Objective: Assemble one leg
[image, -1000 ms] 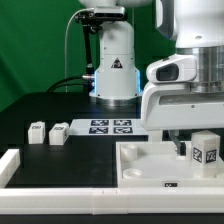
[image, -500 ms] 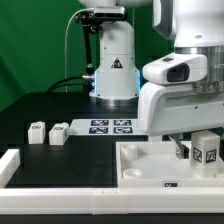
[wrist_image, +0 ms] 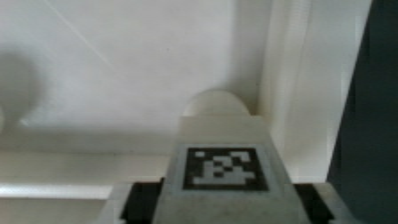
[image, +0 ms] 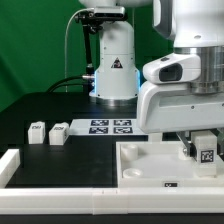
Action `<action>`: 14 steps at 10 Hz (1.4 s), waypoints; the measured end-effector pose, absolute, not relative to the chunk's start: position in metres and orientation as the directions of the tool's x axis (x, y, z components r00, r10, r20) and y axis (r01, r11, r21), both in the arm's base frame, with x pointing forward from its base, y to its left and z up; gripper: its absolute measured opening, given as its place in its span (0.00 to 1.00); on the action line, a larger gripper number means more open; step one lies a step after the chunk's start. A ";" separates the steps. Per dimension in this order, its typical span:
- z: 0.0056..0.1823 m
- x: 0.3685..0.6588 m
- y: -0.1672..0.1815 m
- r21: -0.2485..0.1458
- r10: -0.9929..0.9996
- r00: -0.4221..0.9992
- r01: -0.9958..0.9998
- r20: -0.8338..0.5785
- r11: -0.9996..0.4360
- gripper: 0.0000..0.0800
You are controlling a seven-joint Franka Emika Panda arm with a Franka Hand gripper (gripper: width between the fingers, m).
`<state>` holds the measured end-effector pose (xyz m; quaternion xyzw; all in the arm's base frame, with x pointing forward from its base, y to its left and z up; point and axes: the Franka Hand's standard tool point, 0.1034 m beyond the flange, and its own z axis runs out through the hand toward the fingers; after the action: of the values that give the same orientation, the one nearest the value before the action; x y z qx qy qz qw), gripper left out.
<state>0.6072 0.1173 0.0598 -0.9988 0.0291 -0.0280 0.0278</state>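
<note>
My gripper is shut on a leg, a small white post with a black-and-white tag. It holds the leg over the right side of the large white tabletop, near its right rim. In the wrist view the leg runs out between my dark fingers, with the tabletop's round corner socket showing at its foot. Two more legs lie on the black table at the exterior view's left.
The marker board lies on the table in front of the robot base. A long white border bar runs along the near edge, with a raised end at the exterior view's left.
The gripper with the leg has moved only slightly, at the same height, and the leg's tag now faces the exterior camera more squarely. The other parts have not moved.
</note>
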 end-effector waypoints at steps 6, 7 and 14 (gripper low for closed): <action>0.058 0.605 0.119 -0.099 -0.781 0.625 -0.778 -0.016 -0.620 0.36; 0.057 0.605 0.122 -0.098 -0.855 0.517 -0.853 -0.035 -0.512 0.36; 0.057 0.605 0.123 -0.103 -0.620 0.784 -0.617 0.003 -0.780 0.81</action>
<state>0.6045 0.1230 0.0573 -0.9434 0.3278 -0.0181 0.0481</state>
